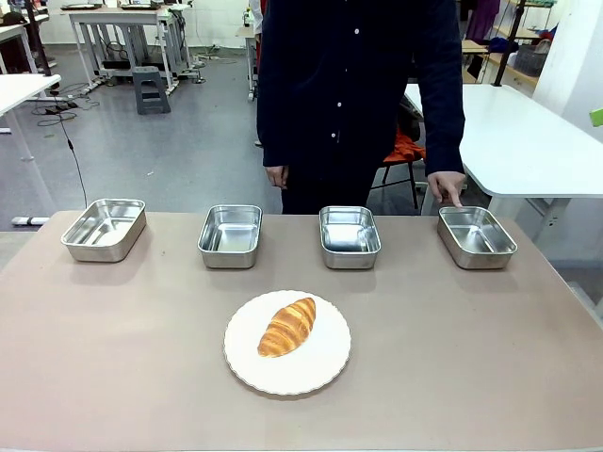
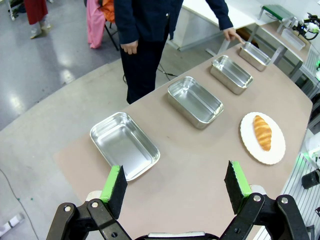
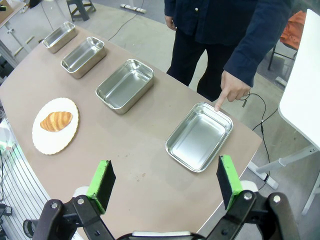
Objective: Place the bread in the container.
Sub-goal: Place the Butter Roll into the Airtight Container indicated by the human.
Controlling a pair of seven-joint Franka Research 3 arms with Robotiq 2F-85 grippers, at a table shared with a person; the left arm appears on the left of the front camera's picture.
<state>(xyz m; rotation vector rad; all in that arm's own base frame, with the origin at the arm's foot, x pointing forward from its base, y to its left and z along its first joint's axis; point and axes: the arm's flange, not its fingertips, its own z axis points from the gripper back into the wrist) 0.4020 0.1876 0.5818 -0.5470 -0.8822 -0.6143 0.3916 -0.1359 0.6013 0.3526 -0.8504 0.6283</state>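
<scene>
Grey workshop floor and white benches lie behind a wide brown table (image 1: pixel 113 358), and a person (image 1: pixel 358 85) in dark clothes stands at its far edge. Four steel trays (image 1: pixel 229 258) stand in one row along that edge, well apart from each other. The person's hand (image 1: pixel 447 185) puts one finger on the far rim of the tray at the robot's right end, so I judge this one is the container (image 1: pixel 471 259); it has nothing inside. Nearer to the robot, about the middle of the table, a white plate (image 1: pixel 320 367) carries the bread (image 1: pixel 287 327), which lies diagonally on it. The left gripper (image 2: pixel 175 182) and the right gripper (image 3: pixel 165 180) both hover above the table with jaws wide apart and nothing between them.

The step in hand seems to be the reach for the bread. The right arm is probably the better choice, because the container is on its side. It should turn the wrist so the pads close across the narrow middle of the bread and not along its length. It should press only lightly on the crust, and lift clear of the plate before it goes sideways.
</scene>
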